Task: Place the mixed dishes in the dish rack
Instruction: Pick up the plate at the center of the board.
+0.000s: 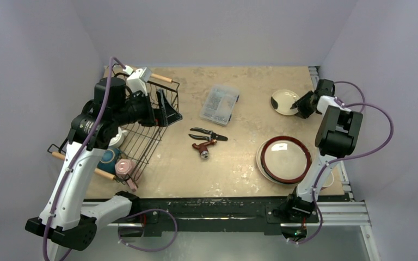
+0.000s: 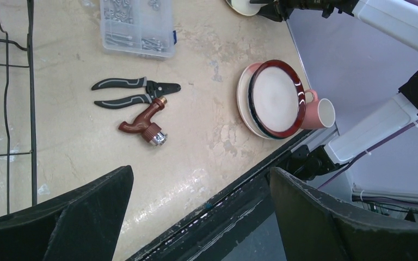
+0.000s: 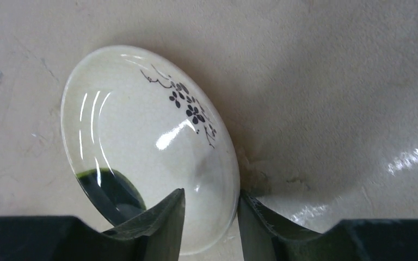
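Black wire dish rack (image 1: 144, 136) on the left side of a mottled beige worktop (image 1: 239, 168). Long axis running from near left to far centre, with a light wooden rod handle at each end. In its near end: a white cup (image 1: 117, 136), a teal bowl (image 1: 109, 159) and a pink mug (image 1: 123, 166).

Left gripper (image 2: 200, 173) above the rack's far right corner, jaws spread wide, holding nothing.

Right gripper (image 3: 211, 198) at the far right, jaws pinching the rim of a small cream saucer (image 3: 141, 141). Glossy and round, painted with a dark flower sprig; one finger inside the dish, the other outside.

Near right: round red-and-black-rimmed plate (image 2: 276, 98) stacked on a cream plate (image 2: 244, 100), with a second pink mug (image 2: 320, 112) just beside, handle toward the plates.

Mid-worktop: clear plastic compartment box (image 1: 220, 103) of small metal parts, black-handled pliers (image 1: 208, 132), and a reddish-brown nozzle-shaped tool (image 1: 204, 148).
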Controlling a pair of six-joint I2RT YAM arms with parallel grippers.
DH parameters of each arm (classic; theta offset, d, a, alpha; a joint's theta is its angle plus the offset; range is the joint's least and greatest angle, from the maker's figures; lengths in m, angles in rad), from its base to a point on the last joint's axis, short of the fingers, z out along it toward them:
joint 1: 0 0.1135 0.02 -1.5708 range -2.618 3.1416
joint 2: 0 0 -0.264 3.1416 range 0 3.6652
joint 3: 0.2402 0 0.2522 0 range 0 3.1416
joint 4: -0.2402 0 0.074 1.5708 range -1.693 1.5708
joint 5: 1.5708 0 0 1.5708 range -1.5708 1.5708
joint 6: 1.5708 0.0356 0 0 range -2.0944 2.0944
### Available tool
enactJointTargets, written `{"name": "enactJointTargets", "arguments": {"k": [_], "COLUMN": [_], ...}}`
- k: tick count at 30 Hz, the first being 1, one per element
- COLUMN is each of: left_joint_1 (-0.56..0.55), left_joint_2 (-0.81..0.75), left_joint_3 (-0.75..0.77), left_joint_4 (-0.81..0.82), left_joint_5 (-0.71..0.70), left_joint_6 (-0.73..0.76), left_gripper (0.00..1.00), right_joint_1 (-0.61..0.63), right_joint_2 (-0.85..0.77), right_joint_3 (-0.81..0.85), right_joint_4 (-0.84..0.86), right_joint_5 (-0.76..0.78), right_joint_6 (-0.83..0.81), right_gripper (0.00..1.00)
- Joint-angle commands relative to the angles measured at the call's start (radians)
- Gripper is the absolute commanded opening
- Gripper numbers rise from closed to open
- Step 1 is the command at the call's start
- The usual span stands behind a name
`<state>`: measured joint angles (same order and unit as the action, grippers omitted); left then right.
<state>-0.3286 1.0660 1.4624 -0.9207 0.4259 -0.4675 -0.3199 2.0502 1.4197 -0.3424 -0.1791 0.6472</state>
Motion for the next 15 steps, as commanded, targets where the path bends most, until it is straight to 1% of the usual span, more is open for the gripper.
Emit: {"name": "enactJointTargets", "arguments": {"k": [1, 2, 5, 9, 15], "left_joint_1": [-0.003, -0.003, -0.003, -0.003, -0.002], "left_joint_2": [-0.011, -0.014, -0.022, -0.034, -0.048], "left_joint_3": [0.034, 0.031, 0.027, 0.018, 0.0], "left_joint_4": [-0.015, -0.015, -0.02, -0.023, -0.013], "left_joint_5": [-0.026, -0.027, -0.039, -0.053, -0.046], "left_joint_6": [0.011, 0.008, -0.001, -0.013, -0.029], "left_gripper": [0.95, 0.95, 0.95, 0.95, 0.94], "right_joint_1": [-0.018, -0.025, -0.038, -0.041, -0.041], "right_joint_2": [0.003, 0.007, 0.019, 0.025, -0.026], "right_joint_3": [-0.027, -0.031, -0.037, -0.03, -0.007], "right_joint_4": [0.114, 0.127, 0.151, 0.138, 0.122], "right_joint_5": [-0.074, -0.085, -0.113, -0.101, -0.112], "right_joint_6": [0.036, 0.041, 0.047, 0.013, -0.058], "right_gripper": [0.37, 0.35, 0.23, 0.0, 0.0]}}
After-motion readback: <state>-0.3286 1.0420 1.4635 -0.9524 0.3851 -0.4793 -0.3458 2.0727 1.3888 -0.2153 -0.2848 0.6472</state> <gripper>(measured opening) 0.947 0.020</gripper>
